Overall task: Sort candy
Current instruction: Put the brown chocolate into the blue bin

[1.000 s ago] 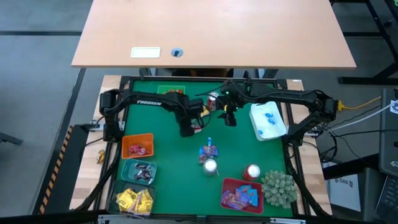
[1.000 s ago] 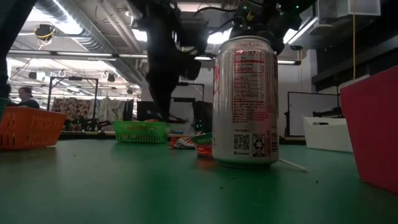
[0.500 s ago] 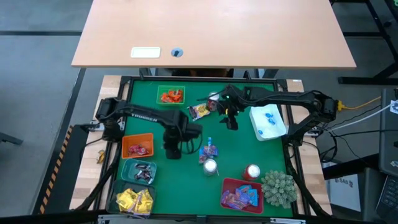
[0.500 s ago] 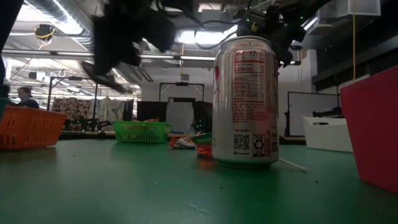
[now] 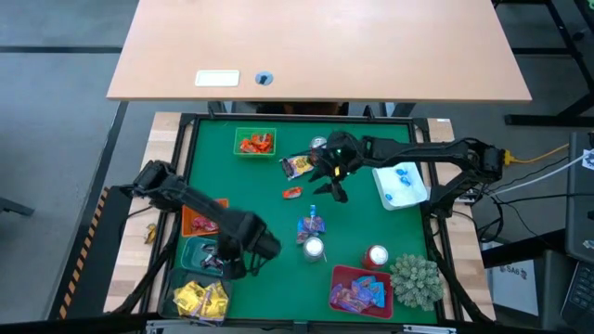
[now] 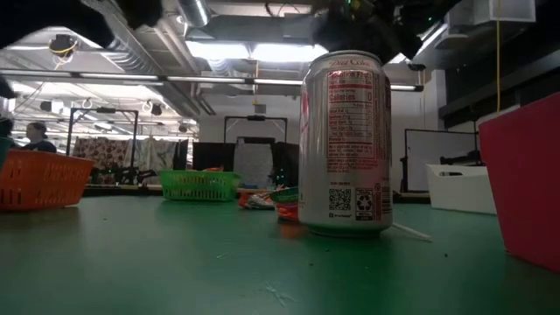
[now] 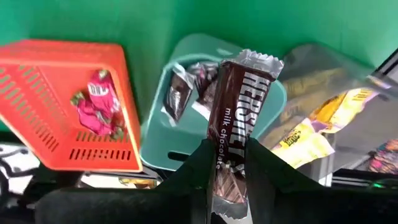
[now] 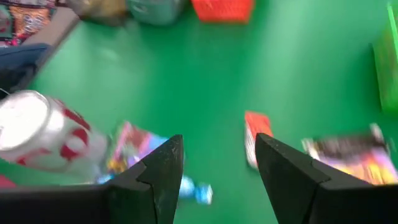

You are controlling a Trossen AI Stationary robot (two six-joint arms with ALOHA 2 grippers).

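1. Green felt-like mat [image 5: 278, 223] over the table, framed by a dark rail; surface matt and flat.
2. Left gripper [image 7: 227, 155] above the teal tub [image 5: 206, 257], jaws clamped on a brown Hershey's milk chocolate bar [image 7: 239, 106] with glossy wrapper and crimped end.
3. Teal tub: smooth rounded plastic, holding several dark-wrapped chocolates [image 7: 186, 84].
4. Orange basket [image 5: 205, 217], slotted plastic walls, holding pink-red wrapped sweets [image 7: 96, 102]; set just beside the teal tub.
5. Clear tub [image 5: 200, 299] next to the teal tub, filled with yellow packets [image 7: 298, 134].
6. Green slotted basket [image 5: 254, 141] at the far edge of the mat, holding orange-red sweets [image 5: 255, 144].
7. Red bin [image 5: 360, 289] at the near edge, holding purple and blue packets [image 5: 357, 295].
8. White tray [image 5: 399, 181] under the right arm, with blue-wrapped pieces [image 5: 402, 176] inside.
9. Right gripper [image 8: 214, 162] over the mat's centre, jaws spread wide and empty.
10. Loose candy on the mat: small orange-red sweet [image 5: 291, 192], flat dark-and-yellow packet [image 5: 298, 166], cluster of pink and blue wrappers [image 5: 311, 225] touching a drink can.
11. Three cylindrical metal drink cans [image 5: 314, 248] [image 5: 377, 256], red and silver, upright.
12. Spiky grey-green plant [image 5: 414, 280] at the near right corner, just beside the red bin.
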